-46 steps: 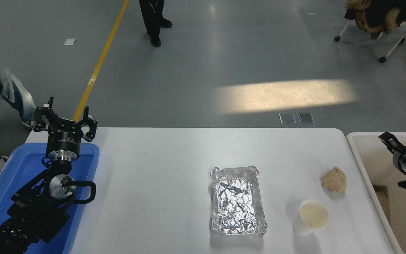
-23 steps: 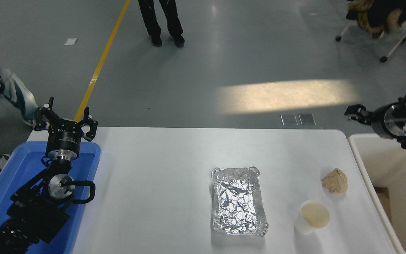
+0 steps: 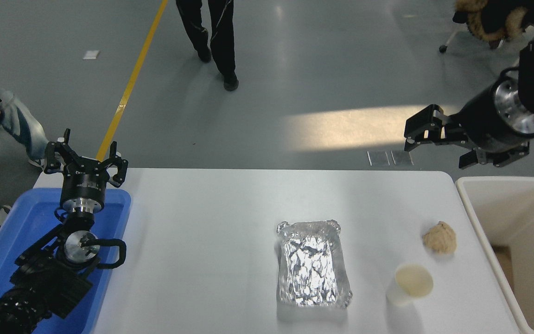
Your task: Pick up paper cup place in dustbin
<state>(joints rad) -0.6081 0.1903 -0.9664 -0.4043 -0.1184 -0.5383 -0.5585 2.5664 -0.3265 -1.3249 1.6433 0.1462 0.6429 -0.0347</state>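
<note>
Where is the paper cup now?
The paper cup stands upright at the table's near right, between the foil tray and the dustbin, just nearer than the paper ball.

1. The right gripper point(image 3: 436, 144), low over the dustbin point(image 3: 473, 218) a second ago, now hangs high beyond the counter's point(image 3: 211, 241) far right corner, fingers spread, pointing mostly down.
2. A person point(image 3: 213, 37) in dark trousers steps nearer across the floor.

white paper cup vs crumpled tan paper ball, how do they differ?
The white tapered paper cup stands upright and open, cream inside; the crumpled tan paper ball is a shapeless lump. The cup sits nearer the camera, the ball farther back. Both rest untouched on the white table, beside the off-white dustbin.
</note>
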